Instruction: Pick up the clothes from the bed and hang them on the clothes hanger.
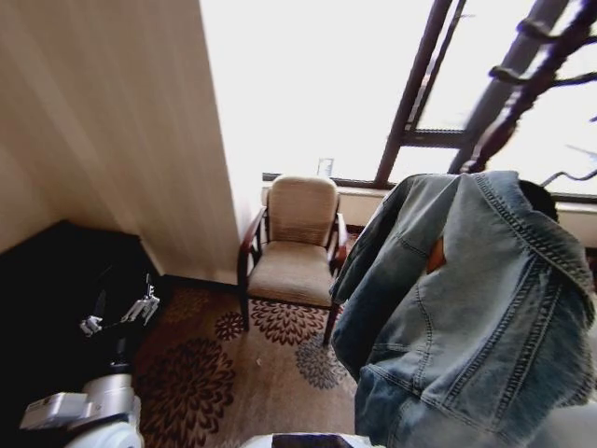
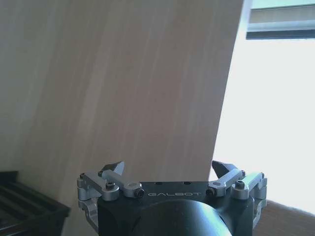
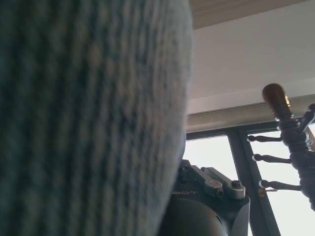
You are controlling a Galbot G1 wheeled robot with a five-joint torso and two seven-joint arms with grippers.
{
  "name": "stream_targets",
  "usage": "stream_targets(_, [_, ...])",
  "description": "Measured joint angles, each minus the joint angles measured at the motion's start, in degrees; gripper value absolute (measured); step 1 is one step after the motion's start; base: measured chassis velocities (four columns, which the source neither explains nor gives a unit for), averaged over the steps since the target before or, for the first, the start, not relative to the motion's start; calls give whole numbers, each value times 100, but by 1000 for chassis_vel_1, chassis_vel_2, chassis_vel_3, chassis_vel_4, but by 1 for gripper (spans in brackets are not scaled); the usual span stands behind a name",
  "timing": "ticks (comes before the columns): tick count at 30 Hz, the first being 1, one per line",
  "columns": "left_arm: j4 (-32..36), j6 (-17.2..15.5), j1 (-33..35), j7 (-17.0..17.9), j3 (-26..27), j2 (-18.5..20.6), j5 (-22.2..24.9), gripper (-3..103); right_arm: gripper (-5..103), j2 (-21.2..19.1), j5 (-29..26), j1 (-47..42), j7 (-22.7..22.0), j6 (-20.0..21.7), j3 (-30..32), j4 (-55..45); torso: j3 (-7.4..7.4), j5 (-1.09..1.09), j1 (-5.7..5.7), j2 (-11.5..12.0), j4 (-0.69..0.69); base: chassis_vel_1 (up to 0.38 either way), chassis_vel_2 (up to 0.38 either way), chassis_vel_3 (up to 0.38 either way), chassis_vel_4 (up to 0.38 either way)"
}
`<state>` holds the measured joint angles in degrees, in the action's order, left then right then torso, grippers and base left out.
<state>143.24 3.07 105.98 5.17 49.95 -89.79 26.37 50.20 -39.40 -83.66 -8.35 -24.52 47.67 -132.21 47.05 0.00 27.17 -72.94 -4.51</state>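
The left pincer [image 2: 169, 172] stands with its two dark-tipped fingers [image 2: 114, 168] spread wide apart and nothing between them, facing a pale beige striped wall [image 2: 123, 83] with a bright window [image 2: 275, 108] beside it. In the head view the same left pincer [image 1: 119, 315] sits low at about eight o'clock, parked in front of a black cabinet [image 1: 56, 280], with its silver-grey arm below it.

The right pincer's black housing [image 3: 206, 196] shows in its own wrist view pressed right up against the light blue faded denim jacket [image 3: 88, 118], whose cloth covers part of the fingers; that pincer is almost closed, gripping the jacket.

In the head view the denim jacket [image 1: 466, 308] hangs in the air at about four o'clock, well off the floor, its collar and seams draped downward and a small orange-red outer patch [image 1: 436, 254] showing near its middle. Just above it, at two o'clock, rises a dark turned-wood coat stand with short pegs [image 1: 522, 89]; in the right wrist view the stand's rounded brown knob [image 3: 275, 96] tops the pegs. Towards the centre stands a beige upholstered armchair with dark wooden arms [image 1: 297, 243], on a brown carpet with dark floral medallions [image 1: 233, 373], before a large dark-framed window [image 1: 401, 103].
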Motion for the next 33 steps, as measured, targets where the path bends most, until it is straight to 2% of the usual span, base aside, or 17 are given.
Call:
stream_targets(20, [0,29,7,-27,-5,23,-17,100,21,52,63,-88,11,-3,7,-39,0,1,0,0,0,-124,-131,-126,-129])
stream_targets(33, [0,167,-19,-59,1,24,-115,100,21,71,88,-121,26,-22,1,-47,0,0,1,0,-2,-125,-122,-116,-128])
